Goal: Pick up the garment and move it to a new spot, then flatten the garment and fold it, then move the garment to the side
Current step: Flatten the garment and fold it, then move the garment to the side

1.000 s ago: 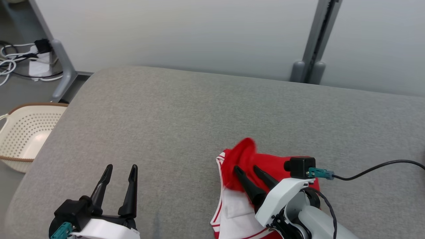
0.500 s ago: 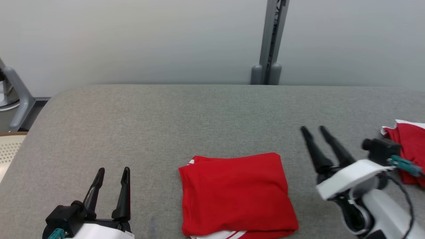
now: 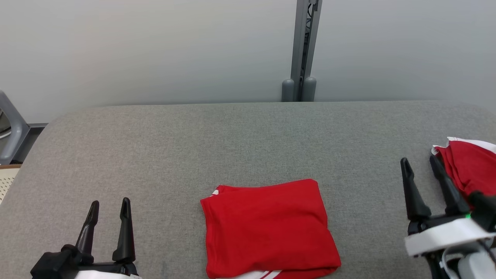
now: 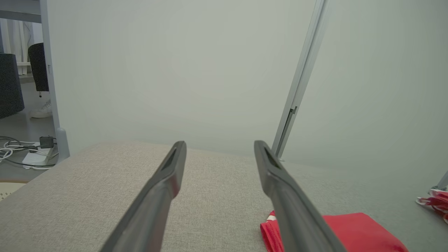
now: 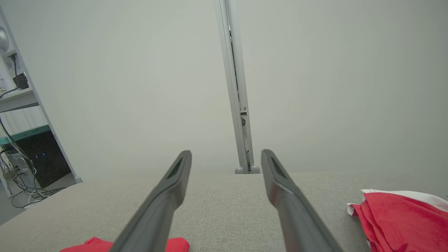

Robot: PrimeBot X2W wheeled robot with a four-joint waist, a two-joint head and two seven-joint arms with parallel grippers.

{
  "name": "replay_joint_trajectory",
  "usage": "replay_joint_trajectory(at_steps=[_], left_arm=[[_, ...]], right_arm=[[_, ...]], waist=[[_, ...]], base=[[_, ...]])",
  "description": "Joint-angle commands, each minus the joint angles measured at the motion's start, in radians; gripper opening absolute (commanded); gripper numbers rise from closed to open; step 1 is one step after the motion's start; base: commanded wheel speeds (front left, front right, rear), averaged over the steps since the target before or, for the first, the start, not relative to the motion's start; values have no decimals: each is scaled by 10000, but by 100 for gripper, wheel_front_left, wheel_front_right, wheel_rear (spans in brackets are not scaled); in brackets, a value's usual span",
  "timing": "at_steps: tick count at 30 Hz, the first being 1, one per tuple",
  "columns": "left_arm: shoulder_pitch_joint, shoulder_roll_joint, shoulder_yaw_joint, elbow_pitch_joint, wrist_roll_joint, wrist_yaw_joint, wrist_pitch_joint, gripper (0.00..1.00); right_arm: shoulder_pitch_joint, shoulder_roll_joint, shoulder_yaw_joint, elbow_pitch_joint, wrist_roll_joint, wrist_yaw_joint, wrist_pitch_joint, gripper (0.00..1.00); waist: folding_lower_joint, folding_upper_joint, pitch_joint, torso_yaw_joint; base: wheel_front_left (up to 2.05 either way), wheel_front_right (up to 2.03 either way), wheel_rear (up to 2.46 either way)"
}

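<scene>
A red garment (image 3: pixel 267 228) lies folded into a neat rectangle on the grey padded table (image 3: pixel 193 147), near its front edge, with white stripes showing underneath. The left wrist view has it at the lower right (image 4: pixel 357 231), and a red corner of it (image 5: pixel 176 244) sits at the bottom of the right wrist view. My left gripper (image 3: pixel 110 202) (image 4: pixel 219 143) stands open to its left, holding nothing. My right gripper (image 3: pixel 419 159) (image 5: pixel 226 152) is open to its right, also holding nothing. A second red and white garment (image 3: pixel 471 166) (image 5: pixel 402 220) lies folded just right of that gripper.
A grey metal post (image 3: pixel 301 46) rises behind the table's far edge against a pale partition wall. A grey frame leg (image 3: pixel 11 131) and the rim of a cream perforated basket (image 3: pixel 4 182) sit off the table's left end. Cables (image 4: pixel 21 150) lie on the floor.
The head camera has swung, shifting the whole picture. A second ago my right gripper's fingers were at a partly folded red and white garment; now it stands open, drawn back to the lower right.
</scene>
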Motion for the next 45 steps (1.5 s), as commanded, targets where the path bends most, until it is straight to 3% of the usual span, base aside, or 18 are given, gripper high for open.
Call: replay_joint_trajectory(at_steps=[1, 6, 10, 30, 34, 45], left_arm=[[48, 22, 65, -48, 55, 18, -11, 100], [200, -51, 118, 18, 241, 97, -11, 100], [143, -72, 48, 86, 361, 65, -11, 100], [148, -100, -16, -67, 439, 36, -11, 100], [153, -99, -55, -80, 446, 57, -11, 100], [-103, -99, -399, 81, 499, 15, -11, 100]], right_arm=[[242, 143, -77, -118, -153, 2, -52, 100], [981, 454, -301, -138, -1176, 2, -51, 100], [1144, 644, -388, -7, -1332, 2, -52, 100], [903, 572, -17, 303, -1081, 2, -54, 100], [652, 508, 448, 339, -864, 2, -54, 100], [-1110, 459, 2187, 3204, 278, 2, 1363, 100]], waist=[[-1, 0, 2, 7], [-1, 0, 22, 39], [-1, 0, 33, -21], [-1, 0, -40, -61], [-1, 0, -7, 72], [-1, 0, 104, 788]], base=[[0, 0, 0], [0, 0, 0], [0, 0, 0], [0, 0, 0], [0, 0, 0], [0, 0, 0]])
